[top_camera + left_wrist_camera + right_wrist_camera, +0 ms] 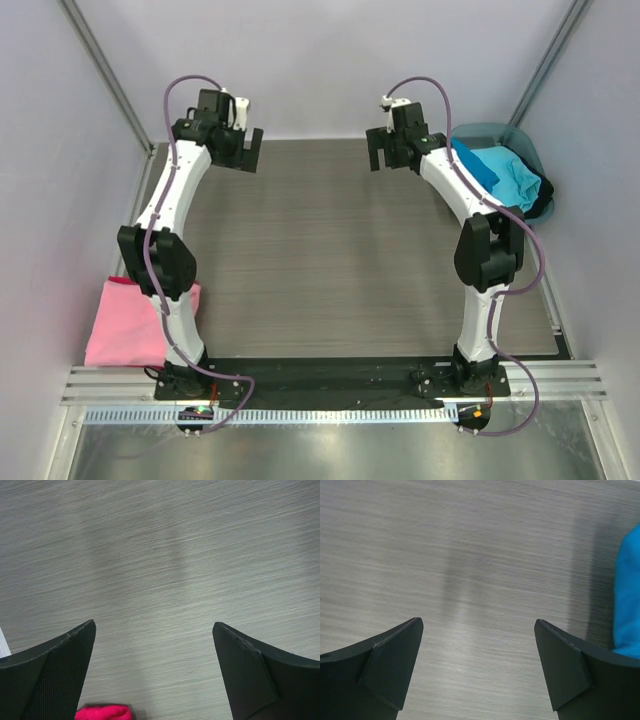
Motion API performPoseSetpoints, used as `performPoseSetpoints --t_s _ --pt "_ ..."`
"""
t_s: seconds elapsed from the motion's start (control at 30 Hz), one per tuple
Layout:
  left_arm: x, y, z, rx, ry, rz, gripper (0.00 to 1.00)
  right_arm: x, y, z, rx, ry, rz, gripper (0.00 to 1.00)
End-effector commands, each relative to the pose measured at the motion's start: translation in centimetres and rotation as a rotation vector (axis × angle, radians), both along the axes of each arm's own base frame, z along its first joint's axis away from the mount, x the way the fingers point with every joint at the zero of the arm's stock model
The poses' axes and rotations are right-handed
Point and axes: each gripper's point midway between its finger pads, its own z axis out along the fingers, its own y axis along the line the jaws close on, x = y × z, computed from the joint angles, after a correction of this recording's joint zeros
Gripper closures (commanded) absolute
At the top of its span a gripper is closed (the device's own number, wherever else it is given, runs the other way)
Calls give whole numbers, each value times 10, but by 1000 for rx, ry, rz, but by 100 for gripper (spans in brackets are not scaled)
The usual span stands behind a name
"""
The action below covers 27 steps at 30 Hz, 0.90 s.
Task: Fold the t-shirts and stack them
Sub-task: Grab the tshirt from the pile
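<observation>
The left gripper (243,148) hangs above the far left part of the table (330,260) with its jaws spread wide, holding nothing and touching nothing; its wrist view shows mostly bare grey wood-grain surface between the two black fingers (55,675). The right gripper (386,150) hangs over the far right part, equally wide and empty, with bare table between its own fingers (570,670). The pink t-shirt (120,325) lies flat in a roughly square shape at the table's near left edge, partly hidden behind the left arm. A blue t-shirt (474,165) and a cyan t-shirt (515,175) sit crumpled together in the translucent teal tub (495,130) at the far right corner, just beside the right arm's forearm. Only the overhead view shows the tub, both arms and all three shirts. The left wrist view catches just a small patch of bright pink at its bottom edge. The right wrist view catches a strip of blue cloth (627,595) at its right edge, and which shirt that is cannot be told
</observation>
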Motion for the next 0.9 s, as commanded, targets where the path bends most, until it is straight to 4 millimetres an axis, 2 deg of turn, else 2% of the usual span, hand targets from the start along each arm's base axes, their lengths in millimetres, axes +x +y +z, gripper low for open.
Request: performPoseSetpoints --t_s 0.0,0.03,0.1,0.13,0.2,0.23,0.3,0.33,0.43,0.47,0.6,0.7,0.87 --pt "-5 -4 48 -28 -111 -2 0 13 -26 63 4 -168 -138 0" --pt "-8 -13 46 -53 -100 -22 0 13 -31 66 -25 -174 -101 0" --pt "-16 -17 40 -77 -55 -5 0 16 -50 77 -70 -201 -136 0" --pt "-20 -21 37 -66 -41 -22 0 19 -69 86 -97 -222 -178 0" --pt "-26 -25 32 -23 -26 -73 0 21 -87 95 -118 -225 -177 3" --pt "-31 -31 32 5 -28 -123 0 25 -104 104 -127 -239 -178 4" --pt "-33 -35 33 10 -35 -142 0 24 -124 109 -135 -237 -195 6" --pt "-34 -36 31 8 -30 -145 0 24 -146 112 -138 -240 -227 6" --pt "-33 -35 24 10 -22 -124 0 21 -171 109 -150 -215 -252 8" --pt "-35 -37 21 7 -11 -140 0 19 -192 105 -161 -202 -289 9" --pt "-49 -41 6 12 48 -230 3 11 -226 85 -193 -136 -322 14" --pt "-54 -45 -7 0 97 -252 7 11 -241 66 -189 -89 -335 21" --pt "-55 -46 -20 -4 133 -241 9 18 -211 48 -77 -35 -148 31"
